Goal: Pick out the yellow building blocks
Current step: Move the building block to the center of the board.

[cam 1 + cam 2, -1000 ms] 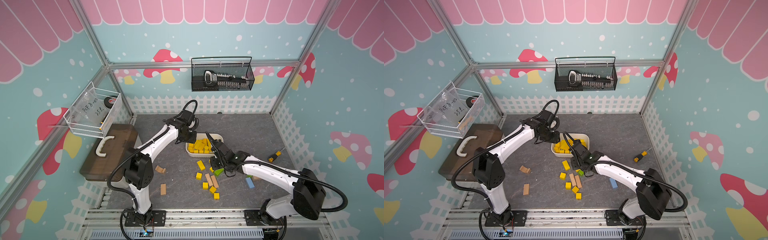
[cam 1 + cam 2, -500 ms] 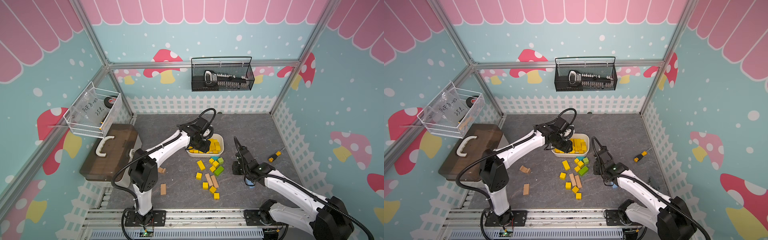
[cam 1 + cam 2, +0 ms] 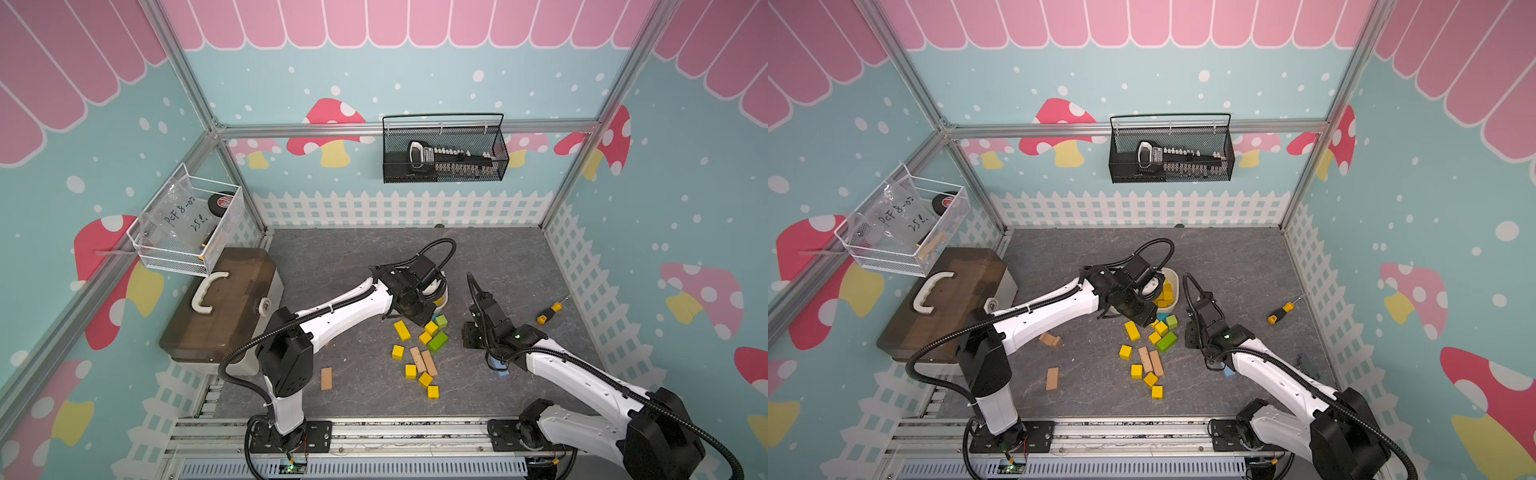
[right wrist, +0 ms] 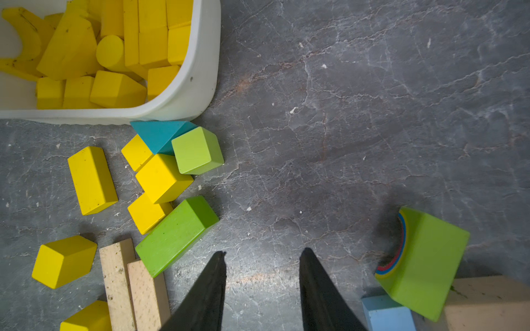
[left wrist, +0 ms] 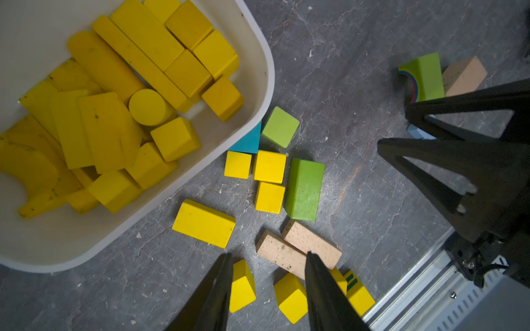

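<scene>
Many yellow building blocks (image 5: 137, 57) in white bin (image 5: 258, 57) show at wrist, mostly arm-hidden above; my jaws apart, empty.

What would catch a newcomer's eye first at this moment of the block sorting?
The white plastic tub near the middle of the grey stone-patterned table stands out, heaped with bright yellow wooden building blocks. Right beside it, loose yellow blocks lie mixed with green painted blocks and plain tan wooden bars. The left gripper hangs over that scatter and the right gripper over bare table beside it, both open and empty.
</scene>
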You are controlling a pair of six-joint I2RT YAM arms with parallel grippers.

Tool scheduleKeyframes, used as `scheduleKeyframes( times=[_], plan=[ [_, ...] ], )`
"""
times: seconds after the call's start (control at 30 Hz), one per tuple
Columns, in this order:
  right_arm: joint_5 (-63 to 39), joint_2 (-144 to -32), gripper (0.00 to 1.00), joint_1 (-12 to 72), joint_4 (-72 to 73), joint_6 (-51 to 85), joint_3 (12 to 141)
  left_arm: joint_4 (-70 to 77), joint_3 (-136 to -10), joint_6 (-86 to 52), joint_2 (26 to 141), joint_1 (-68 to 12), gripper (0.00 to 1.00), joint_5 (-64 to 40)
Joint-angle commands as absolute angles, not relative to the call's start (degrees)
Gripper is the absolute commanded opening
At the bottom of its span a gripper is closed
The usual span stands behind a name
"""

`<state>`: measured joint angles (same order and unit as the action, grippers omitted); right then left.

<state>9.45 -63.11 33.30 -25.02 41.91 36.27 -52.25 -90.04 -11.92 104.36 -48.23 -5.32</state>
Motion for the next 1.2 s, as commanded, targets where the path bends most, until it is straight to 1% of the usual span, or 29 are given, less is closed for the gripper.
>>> scheduleKeyframes(
  times=[0.0, 0.17, 0.37, 0.47, 0.57, 0.67, 0.8, 0.9, 1.0, 1.07, 1.17],
  plan=[
    [9.93, -60.91, 0.43, 32.95, -23.97, 42.89, 35.71, -49.95, -85.06, -15.49, 101.88, -48.03, 0.46, -5.04],
    [9.58, -59.68, 0.45, 32.92, -23.71, 42.29, 34.8, -45.66, -79.48, -18.72, 99.94, -48.03, 0.46, -7.02],
    [8.72, -59.41, 0.47, 32.91, -23.25, 41.48, 34.62, -42.42, -74.31, -21.79, 99.64, -48.08, 0.45, -6.51],
    [8.53, -59.12, 0.47, 32.89, -23.01, 41.48, 34.3, -40.64, -71.16, -23.5, 97.37, -48.33, 0.45, -6.98],
    [8.65, -58.3, 0.48, 32.82, -22.45, 41.48, 33.97, -39.83, -68.39, -24.89, 94.62, -49.38, 0.42, -9.46],
    [8.39, -58.2, 0.48, 32.86, -22.5, 41.3, 33.92, -38.21, -65.94, -25.79, 90.96, -53.62, 0.41, -12.14],
    [8.74, -56.61, 0.48, 32.8, -22.5, 41.46, 33.15, -34.16, -63.94, -26.01, 88.27, -62.2, 0.4, -15.65],
    [8.95, -55.44, 0.49, 32.76, -22.5, 41.45, 32.66, -31.98, -62.38, -27.23, 88.21, -68.49, 0.4, -15.2],
    [9.08, -54.87, 0.49, 32.74, -22.67, 41.58, 32.42, -24.73, -57.24, -31.48, 87.7, -71.47, 0.39, -17.62],
    [9.46, -53.96, 0.48, 32.65, -22.76, 41.9, 31.98, -14.0, -50.88, -36.77, 86.74, -71.65, 0.39, -20.92],
    [10.11, -52.23, 0.49, 32.68, -22.73, 42.36, 31.3, -2.48, -43.83, -43.4, 86.59, -71.71, 0.38, -21.87]
  ],
)
